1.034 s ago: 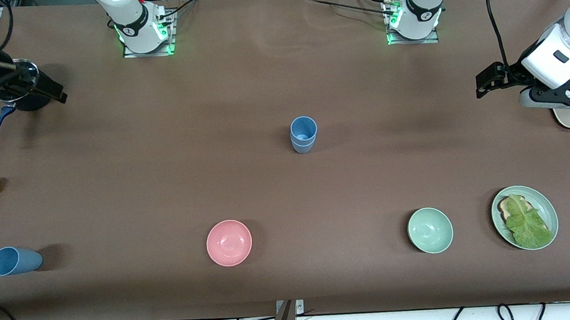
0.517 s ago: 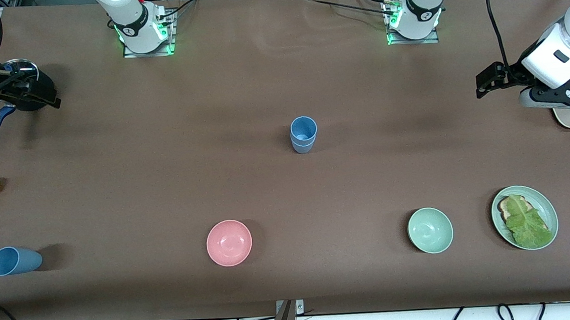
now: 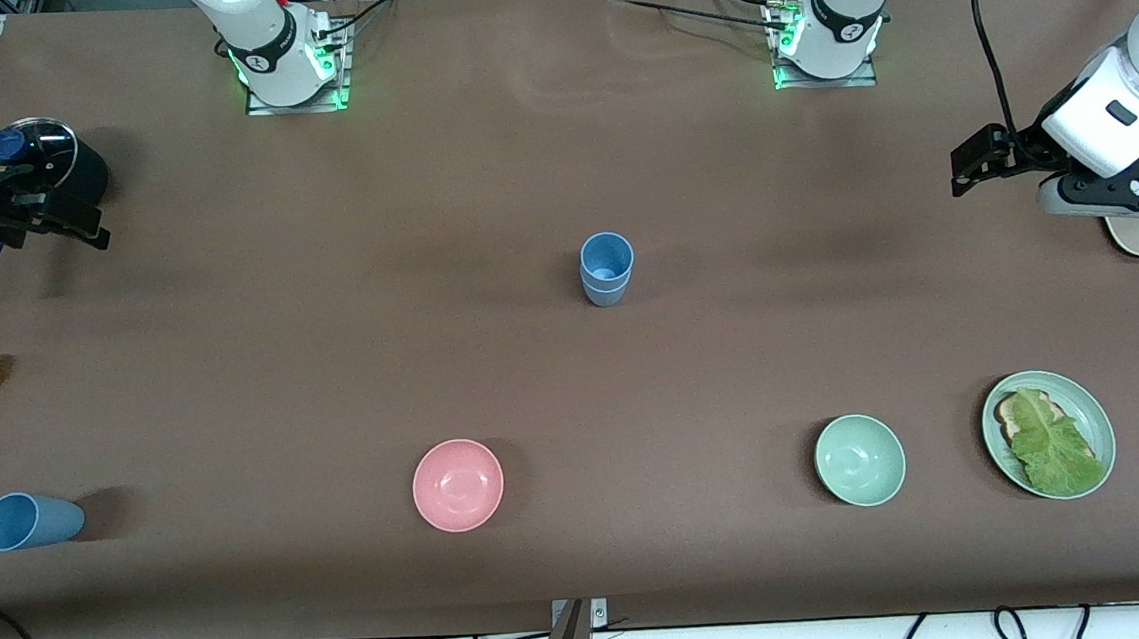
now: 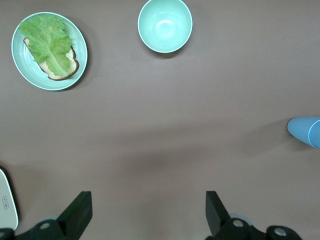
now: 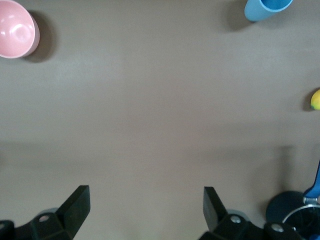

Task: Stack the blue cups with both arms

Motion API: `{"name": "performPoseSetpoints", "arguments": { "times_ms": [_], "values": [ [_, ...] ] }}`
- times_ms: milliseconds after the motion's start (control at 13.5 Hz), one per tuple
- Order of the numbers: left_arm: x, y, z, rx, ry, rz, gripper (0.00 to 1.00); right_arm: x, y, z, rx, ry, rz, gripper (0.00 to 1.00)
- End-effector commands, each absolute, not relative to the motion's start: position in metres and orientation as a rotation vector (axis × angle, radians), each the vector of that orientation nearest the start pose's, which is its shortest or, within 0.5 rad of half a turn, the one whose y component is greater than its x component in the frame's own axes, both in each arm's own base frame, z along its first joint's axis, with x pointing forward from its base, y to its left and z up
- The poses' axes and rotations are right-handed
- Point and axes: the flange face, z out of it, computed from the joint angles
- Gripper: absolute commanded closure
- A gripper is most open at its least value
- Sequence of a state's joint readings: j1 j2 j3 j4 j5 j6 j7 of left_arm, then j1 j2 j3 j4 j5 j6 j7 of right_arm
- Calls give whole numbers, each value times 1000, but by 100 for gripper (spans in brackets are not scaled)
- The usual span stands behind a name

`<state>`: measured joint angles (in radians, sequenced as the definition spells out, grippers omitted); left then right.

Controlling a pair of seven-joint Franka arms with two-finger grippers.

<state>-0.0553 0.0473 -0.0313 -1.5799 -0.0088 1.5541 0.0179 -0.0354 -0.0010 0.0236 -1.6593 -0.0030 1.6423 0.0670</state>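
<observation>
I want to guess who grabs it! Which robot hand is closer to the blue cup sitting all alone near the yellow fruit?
Right. The right gripper hangs open at the lone blue cup's end of the table. The left gripper waits open over the other end.

Two matte blue cups stand nested, one inside the other, upright at the centre of the worktop (image 3: 574, 379), mouth up: the stacked blue cups (image 3: 607, 269). A third blue cup (image 3: 30, 521) lies on its side apart at about 8 o'clock from the stack, near the right arm's end.

Blue cups (image 3: 607, 268), pink bowl (image 3: 458, 485), perhaps mint bowl (image 3: 859, 460).
</observation>
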Motion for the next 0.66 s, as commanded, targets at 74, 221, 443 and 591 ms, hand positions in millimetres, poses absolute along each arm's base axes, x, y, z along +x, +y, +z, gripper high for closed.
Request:
{"name": "performPoseSetpoints", "arguments": {
  "times_ms": [74, 221, 443, 591],
  "values": [
    [567, -51, 597, -3157, 157, 101, 0, 569, -9, 590, -3152, 97, -20, 0],
    [567, -52, 597, -3157, 162, 101, 0, 573, -5, 586, -3148, 105, -17, 0],
    [567, -51, 597, -3155, 159, 101, 0, 573, -5, 589, -3132, 121, -29, 0],
    [567, -50, 598, -3156, 157, 98, 0, 574, -5, 586, -3129, 122, -24, 0]
  ]
}}
